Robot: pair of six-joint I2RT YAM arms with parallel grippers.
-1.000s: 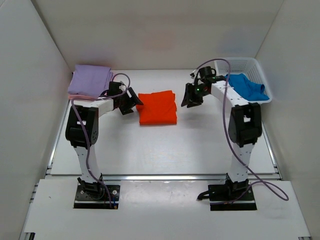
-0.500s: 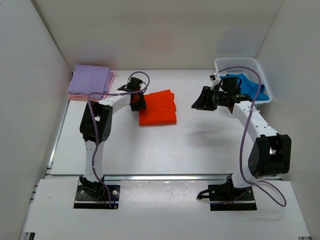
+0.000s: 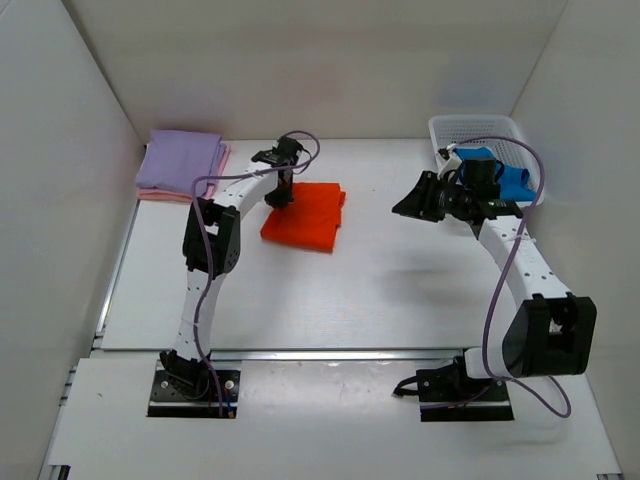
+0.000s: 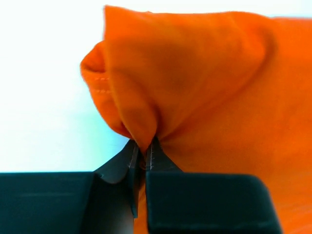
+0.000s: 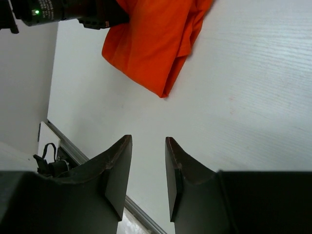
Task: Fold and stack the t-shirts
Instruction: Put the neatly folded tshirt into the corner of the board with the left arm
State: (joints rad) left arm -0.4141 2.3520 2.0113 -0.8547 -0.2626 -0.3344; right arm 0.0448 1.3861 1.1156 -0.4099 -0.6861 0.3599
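At table [image 3: 400,290] centre, toward 11 o'clock: orange t-shirt [image 3: 310,215], bunched fold pinched tight in left gripper [image 4: 145,149]. Lavender t-shirt [image 3: 180,160] atop pink t-shirt [image 3: 165,194], 10 o'clock. Basket [image 3: 480,125], 2 o'clock, holds blue t-shirt [image 3: 512,182]. Right gripper [image 5: 147,146] narrowly parted, empty.

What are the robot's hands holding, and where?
The left gripper pinches the orange shirt at a bunched edge. The right gripper holds nothing.

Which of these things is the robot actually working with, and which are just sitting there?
Part of the job:
- orange t-shirt, pinched in the left gripper
- lavender t-shirt, lying on the pink t-shirt
- blue t-shirt, in the basket

Just there:
- the basket itself
- the table
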